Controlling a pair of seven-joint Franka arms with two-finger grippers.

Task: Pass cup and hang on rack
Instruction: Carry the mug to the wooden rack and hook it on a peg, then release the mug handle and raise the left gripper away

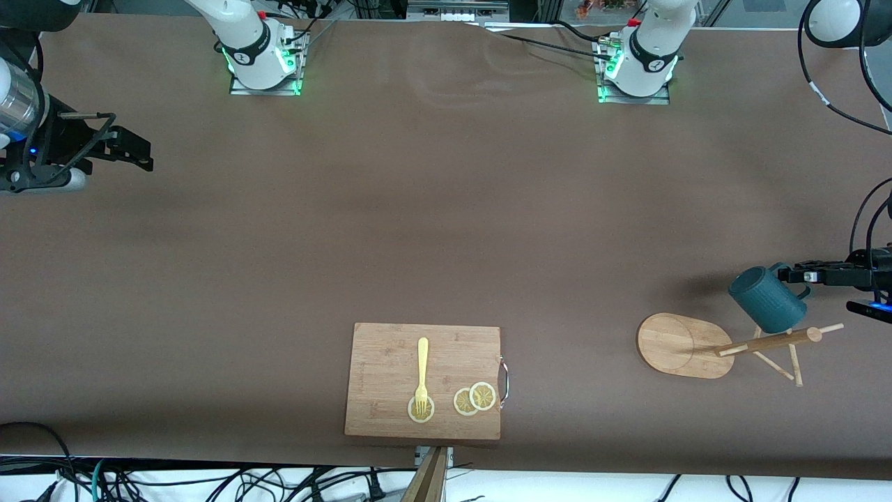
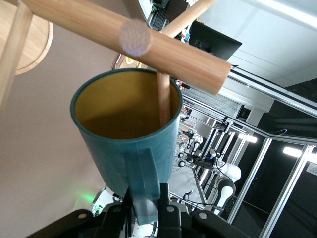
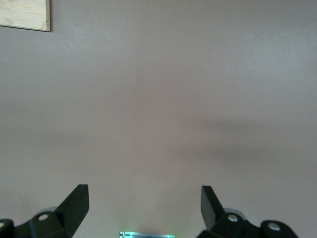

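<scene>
- Beside the rack (image 1: 686, 345), at the left arm's end of the table, I hold the cup (image 1: 765, 298) in the air with my left gripper (image 1: 801, 275), which is clamped on the cup's loop handle (image 2: 142, 186).
- I grip the handle and not the wall so the cup's mouth stays free; in my left wrist view a thin peg (image 2: 163, 99) crosses the yellow inside of the cup, so the rim is already being offered to the rack.
- Whether the peg touches the cup's wall I cannot tell.
- The rack stands upright, seen from above: in the front view its oval base shows its flat face and the post (image 1: 770, 341) seems to run sideways from it toward the left arm's end, pegs splaying out.
- Judging from that, the cup can hang; a peg slanting upward should keep the cup from sliding off once I let go.
- My left arm comes in well above the table from its end, the wrist turned so the fingers reach level toward the rack and the cup tilts above the post.
- My right gripper (image 1: 132, 148) waits well apart from the rack, at the right arm's end, over bare table, its fingers (image 3: 74, 204) spread wide and holding nothing.
- A cutting board (image 1: 390, 355) with a fork (image 1: 421, 373) and lemon slices (image 1: 474, 399) lies toward the right arm's end from the rack, out of my way.
</scene>
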